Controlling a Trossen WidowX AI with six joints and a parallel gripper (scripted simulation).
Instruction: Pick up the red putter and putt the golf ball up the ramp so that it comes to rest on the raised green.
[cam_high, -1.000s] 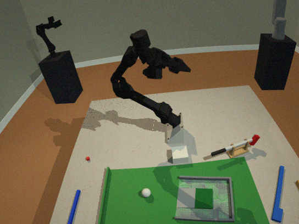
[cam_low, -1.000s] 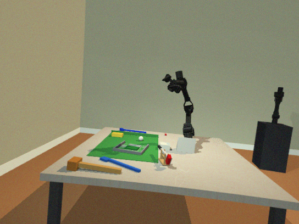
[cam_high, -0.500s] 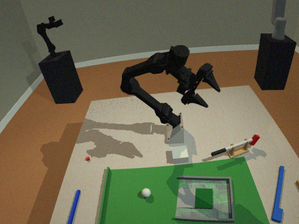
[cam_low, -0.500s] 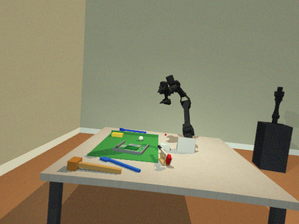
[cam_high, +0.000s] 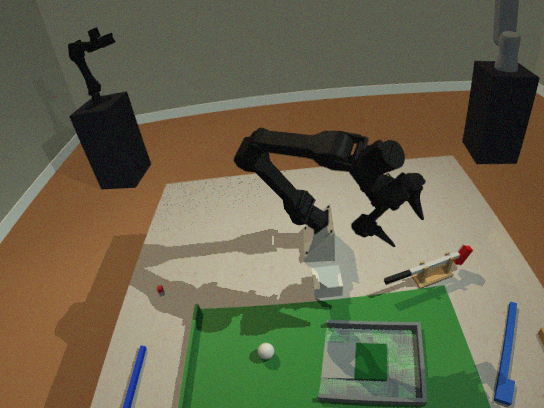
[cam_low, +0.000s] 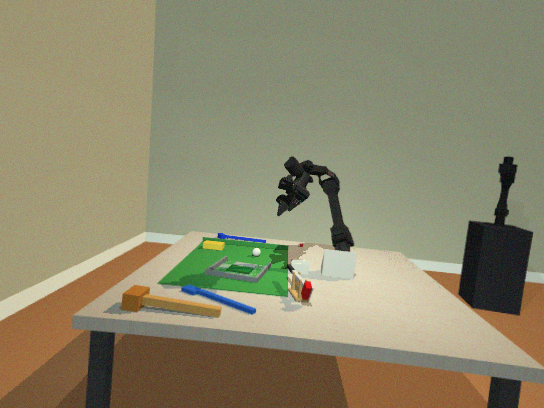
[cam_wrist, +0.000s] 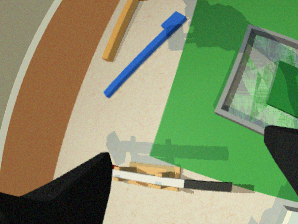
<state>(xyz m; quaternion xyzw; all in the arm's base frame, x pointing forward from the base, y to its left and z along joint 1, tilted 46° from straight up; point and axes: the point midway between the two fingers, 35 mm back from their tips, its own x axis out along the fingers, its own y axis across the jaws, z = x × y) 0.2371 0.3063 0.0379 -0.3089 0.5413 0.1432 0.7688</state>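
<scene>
The putter has a red head (cam_high: 465, 254) (cam_low: 307, 290), a white shaft (cam_high: 441, 263) (cam_wrist: 150, 176) and a black grip (cam_high: 397, 277) (cam_wrist: 207, 186). It lies across a wooden stand (cam_high: 434, 278) beside the green mat (cam_high: 230, 385) (cam_low: 185, 275). My gripper (cam_high: 408, 232) (cam_low: 285, 212) (cam_wrist: 192, 148) is open and empty, high above the table near the putter. In the wrist view the left finger hides most of the head. The white ball (cam_high: 266, 351) (cam_low: 256, 252) rests on the mat, facing a grey-walled enclosure (cam_high: 421, 360) (cam_low: 240, 279) (cam_wrist: 232, 75) around a dark green square (cam_high: 371, 361) (cam_wrist: 285, 90).
A blue stick (cam_high: 507, 345) (cam_low: 220, 300) (cam_wrist: 140, 62) and an orange mallet (cam_low: 136, 298) (cam_wrist: 117, 35) lie beyond the mat's side. A dark blue stick (cam_high: 134, 377) (cam_low: 242, 239) lies on the opposite side. A yellow block (cam_low: 213, 245) and a small red cube (cam_high: 160, 289) (cam_low: 301, 245) also show.
</scene>
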